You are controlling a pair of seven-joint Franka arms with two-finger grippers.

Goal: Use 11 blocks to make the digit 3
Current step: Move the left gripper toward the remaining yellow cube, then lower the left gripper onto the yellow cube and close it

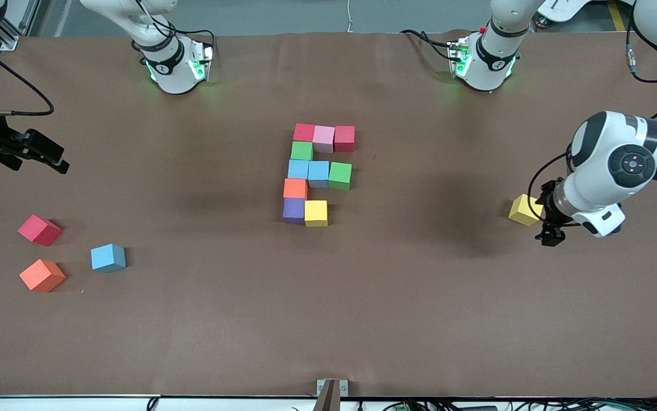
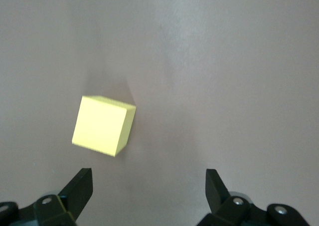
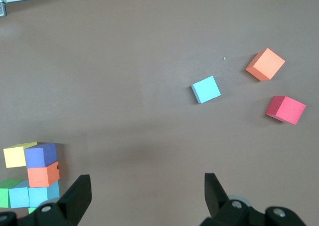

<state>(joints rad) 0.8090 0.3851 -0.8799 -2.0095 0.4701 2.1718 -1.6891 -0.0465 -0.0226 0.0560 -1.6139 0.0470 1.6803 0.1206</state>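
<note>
I see the brown counter (image 1: 328,319), blocks on it in three spots. Biggest group, the cluster (image 1: 319,174) at mid-counter, ten cubes touching: red, pink, red in the row closest to the base edge; a green one under that; light blue, light blue, green next; then orange; then purple and yellow in the row nearest the front edge.

My left gripper (image 1: 551,220) hangs low over the counter toward the left arm's end, fingers wide apart, holding nothing. The loose yellow block (image 1: 525,210) sits just beside it; in the left wrist view that block (image 2: 103,125) lies ahead of the open fingertips (image 2: 79,186), off to one side of the gap, not touching.

My right gripper (image 1: 40,151) waits up over the right arm's end, fingers spread, empty.

Three spare cubes near that end's front corner: red block (image 1: 39,230), orange block (image 1: 42,275), light blue block (image 1: 108,257), each apart from the others.
</note>
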